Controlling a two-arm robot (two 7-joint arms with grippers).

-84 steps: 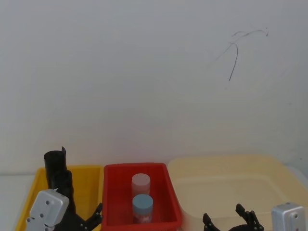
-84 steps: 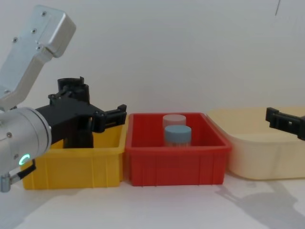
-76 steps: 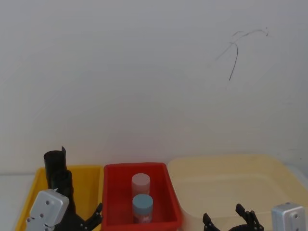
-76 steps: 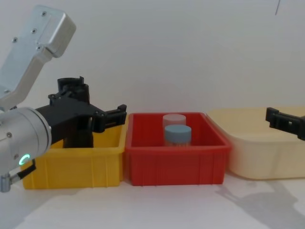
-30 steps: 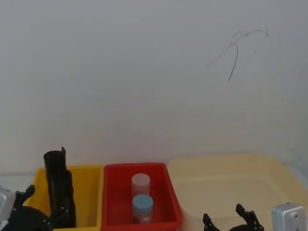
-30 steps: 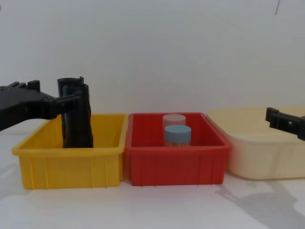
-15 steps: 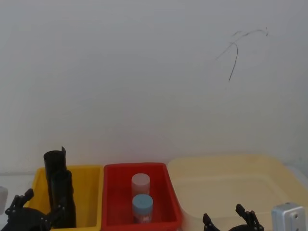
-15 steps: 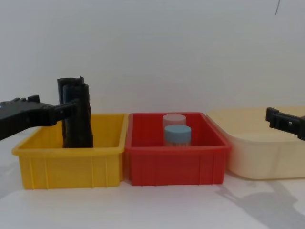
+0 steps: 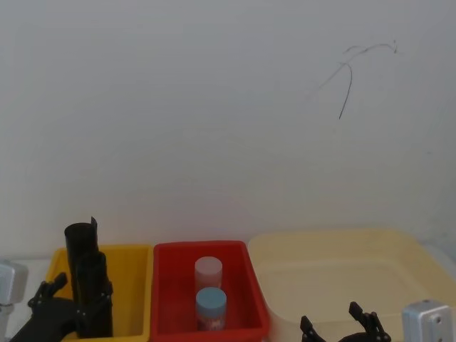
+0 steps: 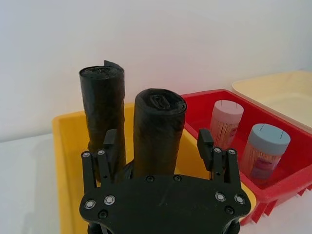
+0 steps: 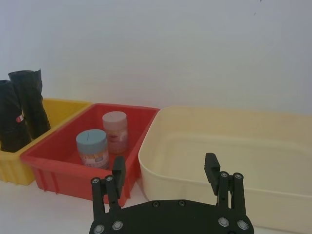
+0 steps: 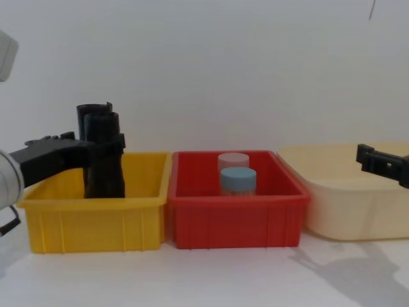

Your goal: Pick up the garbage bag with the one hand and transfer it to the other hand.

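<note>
Where the garbage bag [image 10: 158, 131] stands, a slimmer roll [image 10: 102, 107] sits just behind.

White tabletop [image 12: 217, 278] in front of you, three bins standing directly on it in one row, yellow bin [image 12: 96, 227] at the robot's left, red bin [image 12: 233, 225] in the middle, just beside it, cream tub [image 12: 358, 214] at the right, close against the red bin.

Both the left claw [image 10: 157, 141] and right claw [image 11: 165, 168] are matte black, two-fingered, studded with small silver screws.
</note>
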